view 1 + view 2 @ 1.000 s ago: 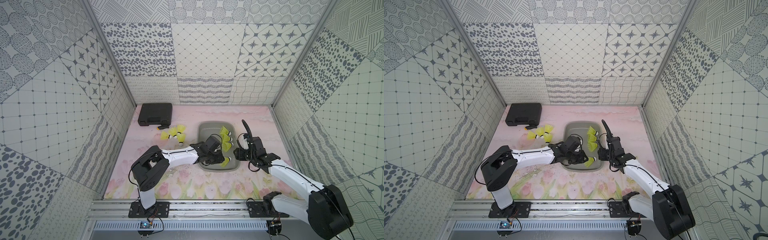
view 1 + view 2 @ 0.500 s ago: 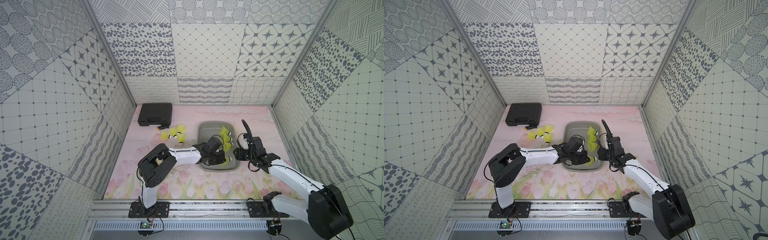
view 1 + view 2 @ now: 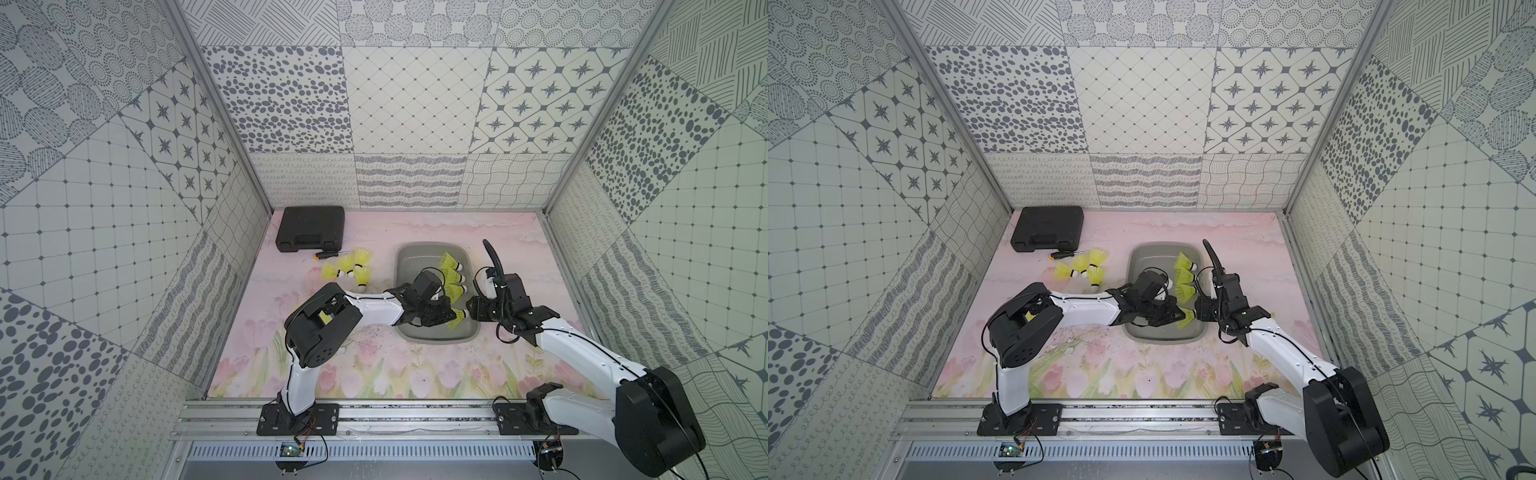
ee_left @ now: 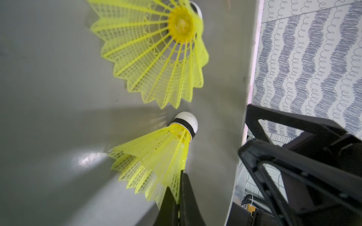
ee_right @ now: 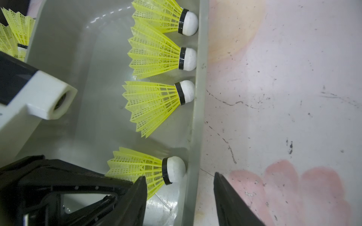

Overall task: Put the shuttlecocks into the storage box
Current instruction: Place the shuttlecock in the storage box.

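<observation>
The grey storage box (image 3: pixel 432 336) (image 3: pixel 1163 337) holds three yellow-green shuttlecocks (image 3: pixel 452 275) in a row along its right wall. A further shuttlecock (image 4: pixel 156 154) (image 5: pixel 137 166) lies nearer the front, cork against that wall. My left gripper (image 3: pixel 451 322) (image 4: pixel 181 176) reaches into the box and is shut on that shuttlecock's skirt edge. My right gripper (image 3: pixel 473 309) (image 5: pixel 179 176) stands open astride the box wall (image 5: pixel 197 117), one finger inside and one over the table. Several more shuttlecocks (image 3: pixel 347 268) (image 3: pixel 1081 268) lie in a cluster on the table left of the box.
A black hard case (image 3: pixel 311 227) sits at the back left, with an orange-and-black screwdriver (image 3: pixel 330 254) just in front of it, beside the loose cluster. The left arm's elbow (image 3: pixel 320 332) hangs over the table's left middle. Patterned walls close in on three sides.
My left gripper has closed on the skirt of the front shuttlecock in the box, and the left elbow has swung a little to the right. The right arm has not moved.
</observation>
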